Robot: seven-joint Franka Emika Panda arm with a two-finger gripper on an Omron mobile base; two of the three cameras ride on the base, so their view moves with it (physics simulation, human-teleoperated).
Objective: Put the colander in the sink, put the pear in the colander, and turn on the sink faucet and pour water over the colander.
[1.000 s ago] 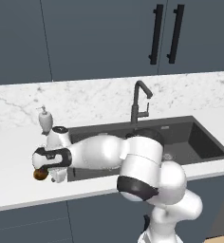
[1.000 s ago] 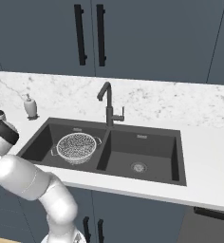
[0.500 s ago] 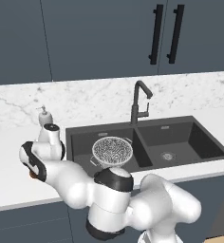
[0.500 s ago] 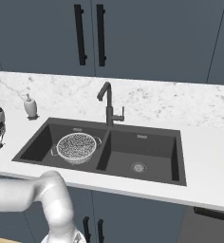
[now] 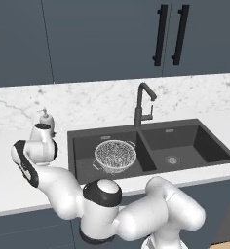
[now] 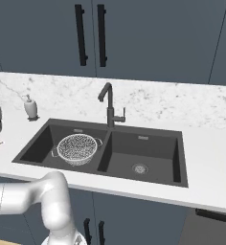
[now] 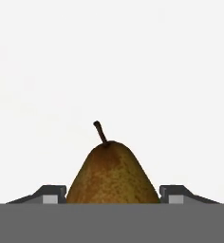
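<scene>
Pincer: my gripper [image 7: 113,194] closes on the pear [image 7: 112,175], a finger on each side.
Colander [image 5: 115,155]: upright in the sink's [image 5: 204,156] left basin.
Faucet [image 5: 142,104]: behind the divider.

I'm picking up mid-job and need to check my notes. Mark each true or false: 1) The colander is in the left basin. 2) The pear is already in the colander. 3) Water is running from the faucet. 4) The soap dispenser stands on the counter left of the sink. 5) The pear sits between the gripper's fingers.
1) True: the colander sits in the left basin of the sink.
2) False: the colander holds nothing; the pear is at the gripper.
3) False: no water falls from the sink faucet.
4) True: the soap dispenser stands there.
5) True: a finger shows on each side.
</scene>
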